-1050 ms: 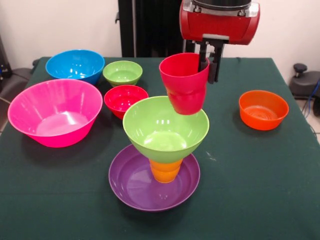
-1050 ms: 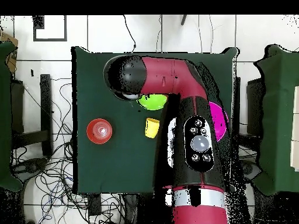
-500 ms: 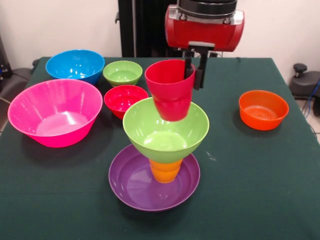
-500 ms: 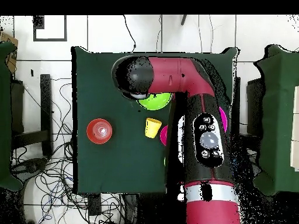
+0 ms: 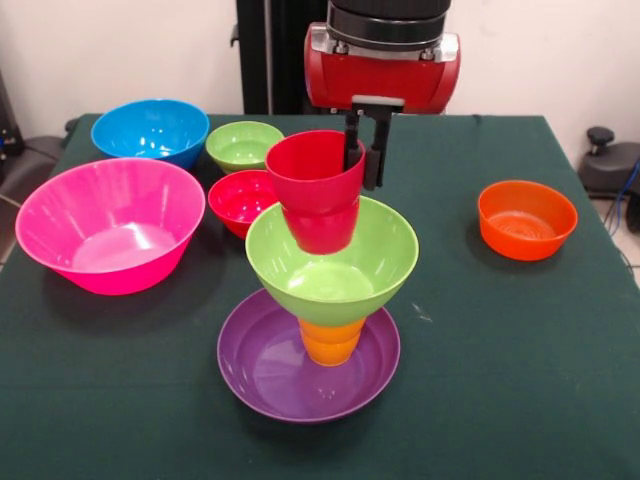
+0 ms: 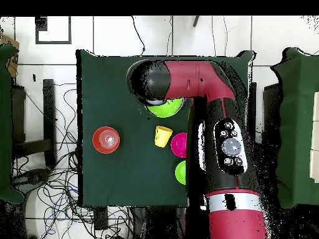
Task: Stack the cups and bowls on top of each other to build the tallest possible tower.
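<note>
Gripper: the gripper (image 5: 362, 150) pinches the far-right rim of the red cup (image 5: 316, 190), one finger inside the wall, one outside.
Red cup: upright, mouth up, held over the large lime green bowl (image 5: 332, 259); its base does not yet touch the bowl floor.
Tower: shallow purple bowl (image 5: 262, 372) as base near the table's front edge, orange cup (image 5: 331, 340) standing in it, lime bowl seated on that cup.
Left cluster: pink bowl (image 5: 108, 224) close to the table's left edge; blue bowl (image 5: 150, 129) at the far-left corner; small green bowl (image 5: 245, 145) and small red bowl (image 5: 249, 200) just behind the tower, the red one partly hidden by the lime rim.
Right side: small orange bowl (image 5: 526, 218) alone, well apart from the tower, green table (image 5: 500, 380) bare around it and along the front.
Overhead: the arm (image 6: 212, 118) covers most of the stack; the yellow cup (image 6: 162, 135) lies beside it, near mid-table.
</note>
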Motion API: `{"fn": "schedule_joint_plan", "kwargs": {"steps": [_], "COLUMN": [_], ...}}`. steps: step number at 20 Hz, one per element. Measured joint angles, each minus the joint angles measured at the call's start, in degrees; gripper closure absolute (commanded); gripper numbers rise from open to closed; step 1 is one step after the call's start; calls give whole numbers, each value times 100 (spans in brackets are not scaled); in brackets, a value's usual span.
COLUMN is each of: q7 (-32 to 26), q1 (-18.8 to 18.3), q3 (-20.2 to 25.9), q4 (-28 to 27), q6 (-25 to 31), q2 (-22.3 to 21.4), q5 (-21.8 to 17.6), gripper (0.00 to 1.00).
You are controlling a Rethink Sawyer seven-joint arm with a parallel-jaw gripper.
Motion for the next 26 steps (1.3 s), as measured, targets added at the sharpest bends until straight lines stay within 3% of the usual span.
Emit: {"fn": "schedule_joint_plan", "kwargs": {"steps": [26], "q7": [0], "q1": [-279], "q3": [690], "q4": [-13], "q6": [-1], "q2": [538], "q5": [-709], "gripper": [100]}}
